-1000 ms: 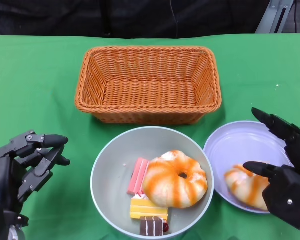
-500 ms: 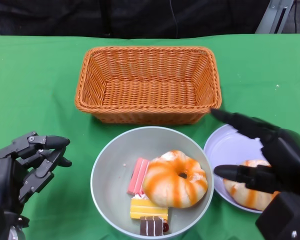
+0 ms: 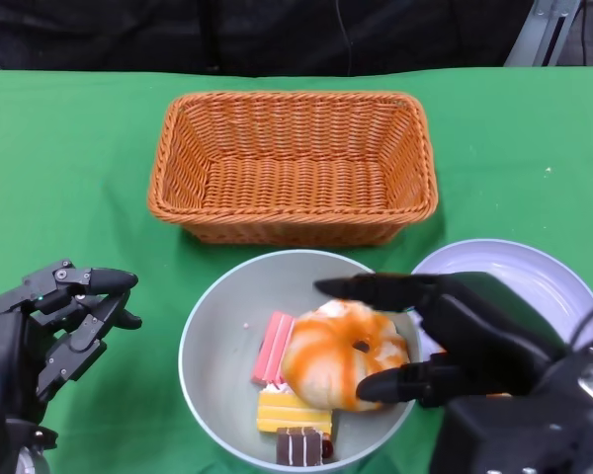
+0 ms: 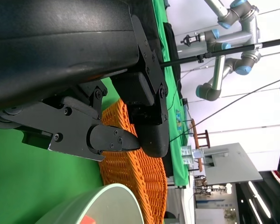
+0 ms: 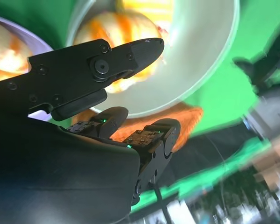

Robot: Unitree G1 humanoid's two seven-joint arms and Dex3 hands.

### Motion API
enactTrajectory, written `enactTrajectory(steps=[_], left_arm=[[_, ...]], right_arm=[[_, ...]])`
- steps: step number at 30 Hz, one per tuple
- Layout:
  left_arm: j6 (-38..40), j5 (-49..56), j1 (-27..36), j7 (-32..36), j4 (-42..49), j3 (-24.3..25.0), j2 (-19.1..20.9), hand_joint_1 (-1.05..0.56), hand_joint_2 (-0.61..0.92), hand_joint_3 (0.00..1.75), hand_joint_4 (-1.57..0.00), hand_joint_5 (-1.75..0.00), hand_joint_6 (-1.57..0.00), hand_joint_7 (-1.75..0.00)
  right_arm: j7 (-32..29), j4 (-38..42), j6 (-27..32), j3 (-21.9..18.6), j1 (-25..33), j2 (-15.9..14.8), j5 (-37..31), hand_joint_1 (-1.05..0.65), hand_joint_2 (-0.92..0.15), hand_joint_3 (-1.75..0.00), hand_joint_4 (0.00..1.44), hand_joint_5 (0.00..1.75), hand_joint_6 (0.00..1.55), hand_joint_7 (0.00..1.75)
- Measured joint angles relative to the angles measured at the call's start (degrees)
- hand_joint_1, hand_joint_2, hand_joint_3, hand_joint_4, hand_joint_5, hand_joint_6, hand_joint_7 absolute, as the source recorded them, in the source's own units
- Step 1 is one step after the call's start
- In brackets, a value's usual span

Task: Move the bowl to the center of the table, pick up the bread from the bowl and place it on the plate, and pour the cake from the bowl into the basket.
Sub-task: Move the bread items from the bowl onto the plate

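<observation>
Bread (image 3: 344,353) lies in the bowl (image 3: 217,326), and the right robot hand (image 3: 445,341) hovers over it with fingers spread, one above the bread and one at its 4 o'clock side, grasping nothing. Cake (image 3: 292,410) pieces lie at 7 o'clock of the bread. The plate (image 3: 534,281) is at 3 o'clock of the bowl, the basket (image 3: 294,166) at 12 o'clock. The left robot hand (image 3: 54,326) is closed, apart at 9 o'clock, above the green surface (image 3: 69,178).
</observation>
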Motion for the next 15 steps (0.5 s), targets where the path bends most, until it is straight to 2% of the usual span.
enactTrajectory(steps=[7,15], left_arm=[[-0.14,0.46,0.06,0.02,0.00,-0.22,-0.02,-0.19,0.92,0.26,-0.88,-1.20,-1.05,-0.69],[-0.78,1.56,0.66,0.21,-0.07,-0.85,-0.10,-0.19,0.92,0.27,-0.88,-1.22,-1.03,-0.76]], right_arm=[[4.45,-0.14,4.59,4.06,-3.28,0.12,-6.00,-0.70,-0.89,0.00,0.41,0.01,0.39,0.00],[4.77,2.73,5.91,8.24,-6.56,0.34,-13.90,-0.80,-0.92,-0.02,0.27,0.00,0.33,0.00]])
